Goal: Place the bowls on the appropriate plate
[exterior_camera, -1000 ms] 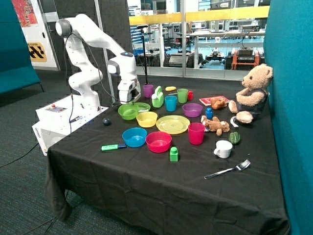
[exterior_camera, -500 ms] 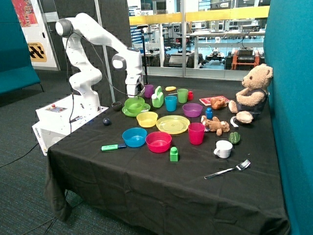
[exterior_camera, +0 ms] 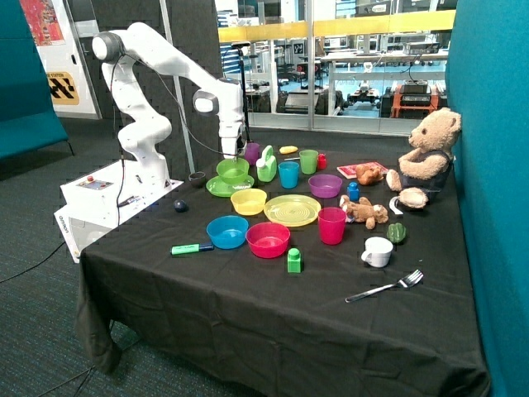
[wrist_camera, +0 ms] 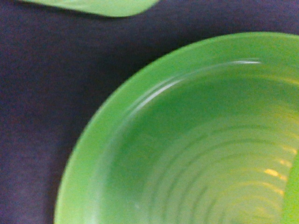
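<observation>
The lime green bowl [exterior_camera: 233, 170] hangs from my gripper [exterior_camera: 232, 157], which is shut on its rim, right over the green plate [exterior_camera: 213, 188] at the back of the table. In the wrist view the ridged green plate [wrist_camera: 187, 154] fills the picture, and a lime sliver of the bowl [wrist_camera: 293, 196] shows at one edge. The yellow bowl [exterior_camera: 248, 201] stands on the black cloth in front of the green plate, beside the yellow plate [exterior_camera: 292, 210].
A blue bowl [exterior_camera: 227, 231] and a pink bowl [exterior_camera: 268, 240] stand near the front. Cups, a purple bowl [exterior_camera: 325, 185], a green watering can [exterior_camera: 266, 167] and teddy bears [exterior_camera: 428, 157] crowd the far side, and a white mug [exterior_camera: 378, 251] and a fork [exterior_camera: 386, 287] lie at the front right.
My gripper carried the lime green bowl from beside the yellow bowl back over the green plate. The yellow bowl has stayed put.
</observation>
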